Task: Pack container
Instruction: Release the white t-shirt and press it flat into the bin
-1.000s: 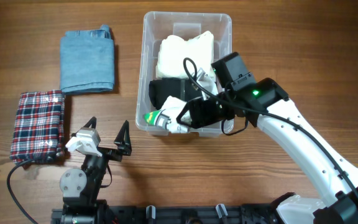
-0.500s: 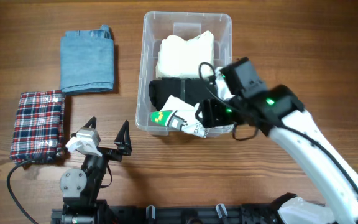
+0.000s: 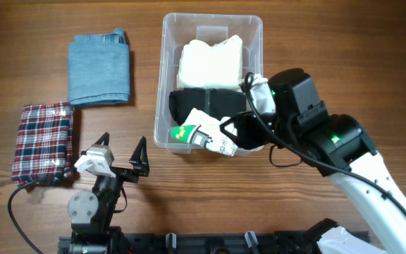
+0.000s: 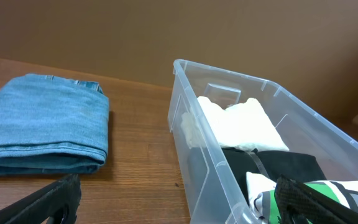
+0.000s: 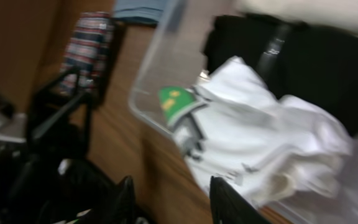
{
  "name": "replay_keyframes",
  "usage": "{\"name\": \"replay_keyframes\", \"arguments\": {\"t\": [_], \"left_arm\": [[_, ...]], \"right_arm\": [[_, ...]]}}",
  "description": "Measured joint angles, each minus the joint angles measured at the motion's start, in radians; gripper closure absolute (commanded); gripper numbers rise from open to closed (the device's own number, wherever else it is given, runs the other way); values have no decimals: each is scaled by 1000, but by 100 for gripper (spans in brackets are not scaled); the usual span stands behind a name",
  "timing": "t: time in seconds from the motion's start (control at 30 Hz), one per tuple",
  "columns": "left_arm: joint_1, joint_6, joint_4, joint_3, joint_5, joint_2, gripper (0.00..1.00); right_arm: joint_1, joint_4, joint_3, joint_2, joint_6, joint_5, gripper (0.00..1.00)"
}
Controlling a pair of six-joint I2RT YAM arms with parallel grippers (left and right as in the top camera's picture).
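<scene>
Overhead view. The container sits at 12 o'clock on the wooden table, its long axis running 12 to 6. It is clear, see-through plastic, rectangular, with rounded corners and a thick rolled rim. The walls are glossy, and a moulded notch shows at the 12 o'clock end.

Inside, from 12 to 6:
- a cream folded cloth, soft and lumpy
- a black garment, matte and flat
- a white crumpled garment with a green patch, spilling over the rim at 6 o'clock

At 10 o'clock from the bin lies folded blue denim, square-edged. At 8 o'clock lies a red-and-blue plaid cloth, folded narrow.

The left gripper is at 7 o'clock, well apart from the bin, with its jaws spread wide and nothing in them.

The right gripper is at the bin's 5 o'clock corner. In the blurred wrist view its fingers stand apart, with bare wood between them and the white garment just beyond.
</scene>
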Motion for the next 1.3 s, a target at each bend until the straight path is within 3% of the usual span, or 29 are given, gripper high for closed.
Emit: {"name": "replay_keyframes", "arguments": {"t": [0.17, 0.3, 0.7, 1.3], "left_arm": [[0, 0, 0, 0, 0, 0, 0], [0, 0, 0, 0, 0, 0, 0], [0, 0, 0, 0, 0, 0, 0], [0, 0, 0, 0, 0, 0, 0]], "right_arm": [[51, 29, 0, 22, 6, -39, 82], [89, 42, 2, 69, 8, -43, 86], [151, -17, 4, 319, 42, 72, 88], [158, -29, 44, 388, 76, 216, 88]]}}
